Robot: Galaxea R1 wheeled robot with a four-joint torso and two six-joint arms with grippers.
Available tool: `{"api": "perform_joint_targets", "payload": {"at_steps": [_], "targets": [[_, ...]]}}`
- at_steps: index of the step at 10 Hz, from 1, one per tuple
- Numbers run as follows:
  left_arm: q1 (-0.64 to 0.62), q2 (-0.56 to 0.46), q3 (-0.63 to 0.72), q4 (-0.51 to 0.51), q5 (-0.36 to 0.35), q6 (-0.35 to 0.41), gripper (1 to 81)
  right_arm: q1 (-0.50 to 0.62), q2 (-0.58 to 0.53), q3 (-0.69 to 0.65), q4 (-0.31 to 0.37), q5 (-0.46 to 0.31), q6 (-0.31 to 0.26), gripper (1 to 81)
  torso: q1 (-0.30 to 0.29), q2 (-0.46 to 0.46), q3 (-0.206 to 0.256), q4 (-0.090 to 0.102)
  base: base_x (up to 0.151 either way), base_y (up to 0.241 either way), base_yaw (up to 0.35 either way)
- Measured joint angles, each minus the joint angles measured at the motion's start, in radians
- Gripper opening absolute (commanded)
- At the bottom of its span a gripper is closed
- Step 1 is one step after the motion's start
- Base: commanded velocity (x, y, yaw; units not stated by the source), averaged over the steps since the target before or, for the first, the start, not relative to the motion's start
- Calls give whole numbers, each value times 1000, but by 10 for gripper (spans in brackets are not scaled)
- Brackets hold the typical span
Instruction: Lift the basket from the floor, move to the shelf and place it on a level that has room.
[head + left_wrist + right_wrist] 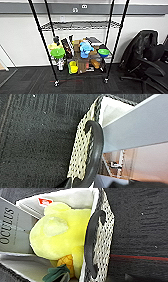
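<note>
In both wrist views the basket (102,235) is close to the camera, above the dark carpet floor (32,144). A yellow plush toy (60,235) lies inside it. I cannot tell the state of the fingers of either gripper. Farther ahead, the shelf (80,45) stands on the floor by the white wall, and its top level (80,25) is bare.

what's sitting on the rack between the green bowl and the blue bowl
In the head view, a blue plush toy and upright boxes lie between the green bowl and blue bowl on the shelf.
</note>
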Motion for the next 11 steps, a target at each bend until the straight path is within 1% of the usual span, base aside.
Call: {"api": "perform_joint_targets", "payload": {"at_steps": [1,3,6,9,11], "targets": [[1,11,1,2,4,0,811,1,0,0,0,-2,1,811,15,-25,-13,0,0,0,0],[-12,14,2,3,3,0,811,8,5,0,1,-5,2,811,28,-46,-25,0,0,0,0],[-15,28,-11,10,1,0,811,30,13,-3,2,-1,7,811,29,-48,-26,0,0,0,0],[-15,34,-39,14,-10,0,811,47,63,-36,3,0,12,811,29,-48,-26,0,0,0,0],[-15,45,-83,14,-28,0,811,56,88,-66,6,5,15,811,29,-48,-26,0,0,0,0]]}}
